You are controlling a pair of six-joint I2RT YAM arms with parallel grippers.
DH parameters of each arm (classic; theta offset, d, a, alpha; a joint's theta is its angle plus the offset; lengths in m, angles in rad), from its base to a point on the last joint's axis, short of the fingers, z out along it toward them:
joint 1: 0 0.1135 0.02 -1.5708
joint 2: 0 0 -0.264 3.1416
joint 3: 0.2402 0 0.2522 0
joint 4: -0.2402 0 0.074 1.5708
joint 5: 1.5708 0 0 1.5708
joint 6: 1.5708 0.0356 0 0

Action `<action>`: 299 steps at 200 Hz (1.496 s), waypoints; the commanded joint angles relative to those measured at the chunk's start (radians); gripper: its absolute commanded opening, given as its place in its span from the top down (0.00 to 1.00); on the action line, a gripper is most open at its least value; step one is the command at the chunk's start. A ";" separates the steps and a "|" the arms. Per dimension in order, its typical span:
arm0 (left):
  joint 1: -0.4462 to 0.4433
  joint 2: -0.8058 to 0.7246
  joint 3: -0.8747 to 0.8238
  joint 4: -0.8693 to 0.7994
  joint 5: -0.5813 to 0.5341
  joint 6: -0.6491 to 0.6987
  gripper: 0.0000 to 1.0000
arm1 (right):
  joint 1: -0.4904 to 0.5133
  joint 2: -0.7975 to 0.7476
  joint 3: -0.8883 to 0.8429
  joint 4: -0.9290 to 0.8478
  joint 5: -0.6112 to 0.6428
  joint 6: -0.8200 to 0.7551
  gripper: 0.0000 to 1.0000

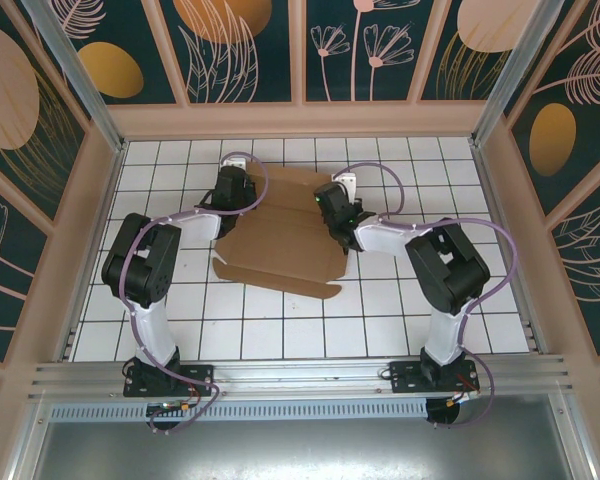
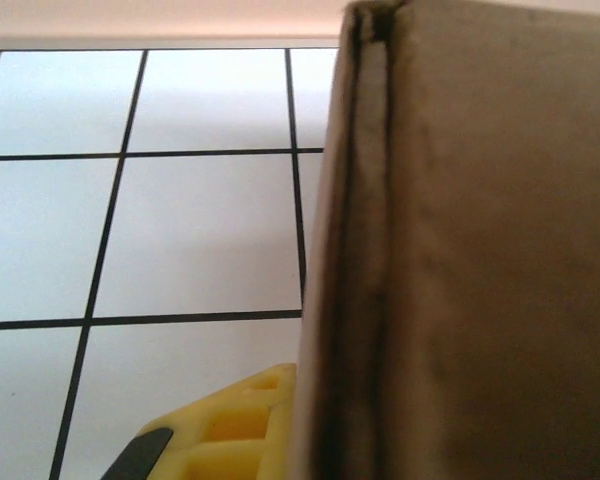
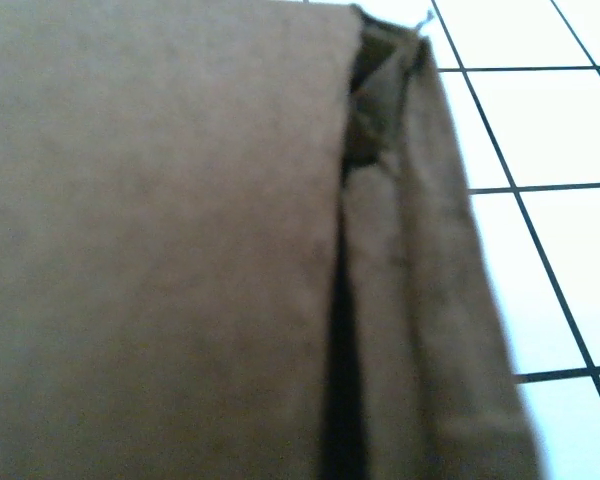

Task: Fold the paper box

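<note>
The paper box is a brown cardboard sheet lying partly folded in the middle of the white gridded table, with a front flap spread flat toward me. My left gripper is at the box's left side. In the left wrist view one yellow finger presses against the raised, doubled side wall, and the other finger is hidden behind it. My right gripper is at the box's right side. There the folded side wall runs down into the jaws and hides both fingers.
The table is ringed by a pale wooden frame with patterned walls at the back and on both sides. An aluminium rail carrying the arm bases runs along the near edge. Bare tiles lie in front of the box.
</note>
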 commanded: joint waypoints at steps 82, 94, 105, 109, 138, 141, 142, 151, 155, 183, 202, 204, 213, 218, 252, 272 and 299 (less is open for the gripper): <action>0.007 -0.027 -0.035 -0.041 -0.135 -0.209 1.00 | 0.020 0.026 0.059 -0.136 0.100 0.160 1.00; 0.007 -0.028 -0.035 -0.040 -0.138 -0.223 1.00 | 0.020 0.030 0.064 -0.141 0.099 0.162 1.00; 0.007 -0.027 -0.034 -0.036 -0.117 -0.225 1.00 | 0.020 0.032 0.066 -0.144 0.101 0.164 1.00; 0.007 -0.026 -0.034 -0.036 -0.107 -0.223 1.00 | 0.020 0.031 0.066 -0.145 0.103 0.165 1.00; 0.007 -0.062 -0.097 0.049 -0.054 -0.212 1.00 | 0.013 0.026 0.048 -0.125 0.079 0.151 1.00; 0.007 -0.066 -0.108 0.065 -0.049 -0.211 1.00 | 0.011 0.025 0.045 -0.118 0.067 0.142 1.00; 0.006 -0.068 -0.110 0.070 -0.047 -0.210 1.00 | 0.011 0.024 0.042 -0.113 0.063 0.140 1.00; 0.007 -0.081 -0.152 0.115 -0.032 -0.203 1.00 | 0.008 0.018 0.022 -0.089 0.034 0.126 1.00; 0.006 -0.085 -0.164 0.128 -0.028 -0.199 1.00 | 0.008 0.015 0.013 -0.078 0.025 0.121 1.00; 0.007 -0.095 -0.216 0.183 0.012 -0.196 1.00 | -0.017 -0.006 -0.049 -0.012 -0.033 0.098 1.00; 0.007 -0.099 -0.235 0.196 0.009 -0.208 1.00 | -0.020 -0.003 -0.063 -0.003 -0.041 0.086 1.00; 0.007 -0.099 -0.238 0.197 0.009 -0.209 1.00 | -0.020 -0.003 -0.063 -0.003 -0.041 0.085 1.00; 0.006 -0.107 -0.252 0.213 0.008 -0.211 1.00 | -0.020 -0.003 -0.070 -0.002 -0.038 0.085 1.00; 0.007 -0.110 -0.255 0.215 0.007 -0.213 1.00 | -0.021 -0.002 -0.075 0.000 -0.035 0.086 1.00; 0.006 -0.106 -0.276 0.233 0.021 -0.218 1.00 | -0.022 -0.001 -0.095 0.014 -0.043 0.090 1.00; 0.005 -0.106 -0.300 0.269 0.050 -0.224 1.00 | -0.022 0.003 -0.107 0.025 -0.065 0.102 1.00; 0.006 -0.094 -0.301 0.270 0.051 -0.228 1.00 | -0.022 0.019 -0.109 0.029 -0.085 0.117 1.00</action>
